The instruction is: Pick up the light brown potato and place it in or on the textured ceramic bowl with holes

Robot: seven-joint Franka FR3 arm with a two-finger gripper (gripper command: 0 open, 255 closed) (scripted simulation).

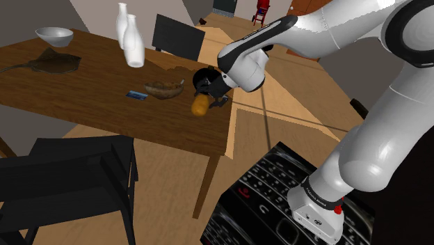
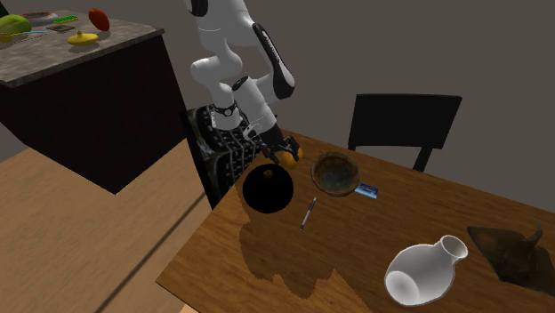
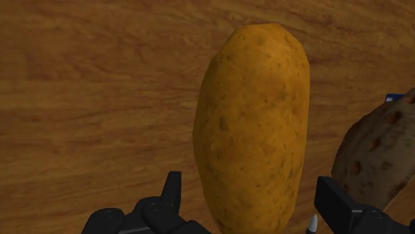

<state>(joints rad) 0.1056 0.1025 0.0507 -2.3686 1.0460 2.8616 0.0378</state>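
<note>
Take the light brown potato (image 1: 200,105), lying on the table (image 1: 83,97) mid-frame in the shoulder view, just right of the bowl (image 1: 163,89), between spread, untouching fingers (image 3: 174,193) of the gripper (image 3: 251,179), across its narrow middle: probably firm, lightish, rough-skinned.

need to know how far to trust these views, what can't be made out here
- potato: second exterior view, mostly hidden behind the end effector; wrist view, its near end is cut off by the frame edge.
- bowl: wrist view, cut off by the frame edge.
- blue card: shoulder view, print too small to read.
- whether the potato touches the table: shoulder view, contact too small to judge.
</note>
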